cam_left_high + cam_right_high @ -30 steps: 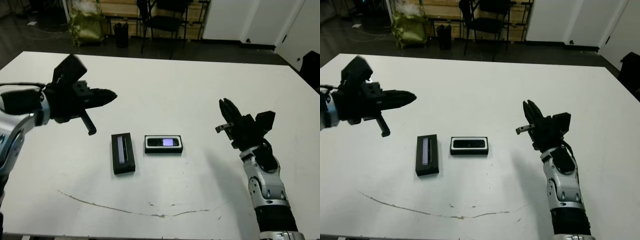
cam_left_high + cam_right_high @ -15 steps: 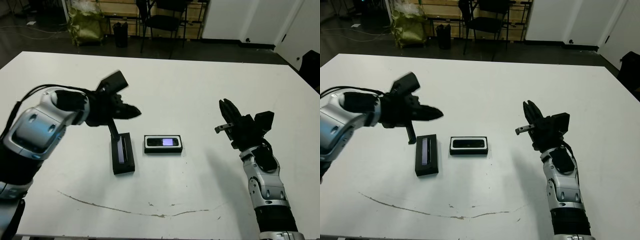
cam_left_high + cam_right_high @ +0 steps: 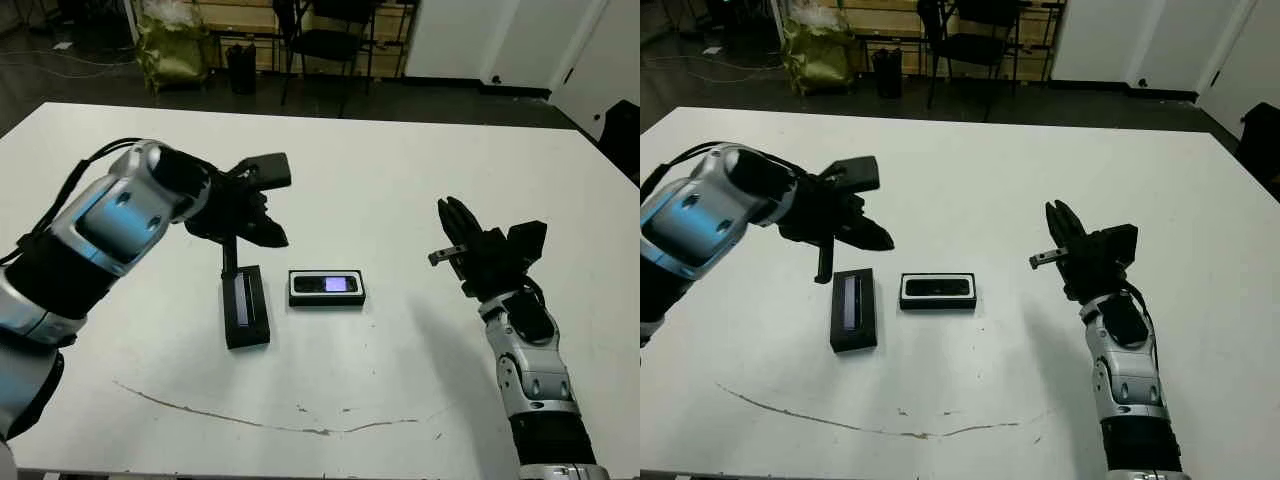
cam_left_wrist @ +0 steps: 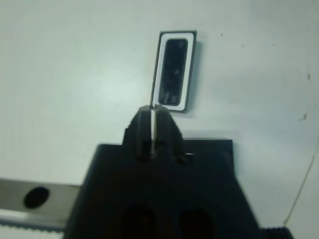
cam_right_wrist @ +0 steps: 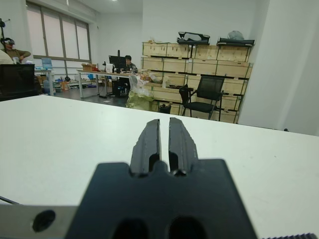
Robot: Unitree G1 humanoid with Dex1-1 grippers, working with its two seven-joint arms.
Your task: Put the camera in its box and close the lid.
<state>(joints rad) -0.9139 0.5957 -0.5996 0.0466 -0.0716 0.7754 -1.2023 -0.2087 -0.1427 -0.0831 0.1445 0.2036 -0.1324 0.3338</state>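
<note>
The box (image 3: 327,289), black outside with a white lining, lies in the middle of the table, and the camera (image 3: 327,284) rests inside it, pale screen up. To the box's left sits the lid (image 3: 247,306), flat and black with a silvery stripe on top. My left gripper (image 3: 272,235) hovers shut above the lid's far end; the left wrist view shows its shut fingertips (image 4: 153,112) just short of the box (image 4: 174,69). Off to the right, my right gripper (image 3: 448,210) is raised, shut and holding nothing.
A thin brown line (image 3: 300,428) runs across the white table (image 3: 400,150) near its front edge. A rigid toothed bar juts from my left gripper beside the lid. Chairs and bags stand beyond the far edge; people (image 5: 128,60) sit at distant desks.
My left arm has swung in from the left and now hovers over the lid's far end, close to the box. The right arm, box and lid have stayed put.
</note>
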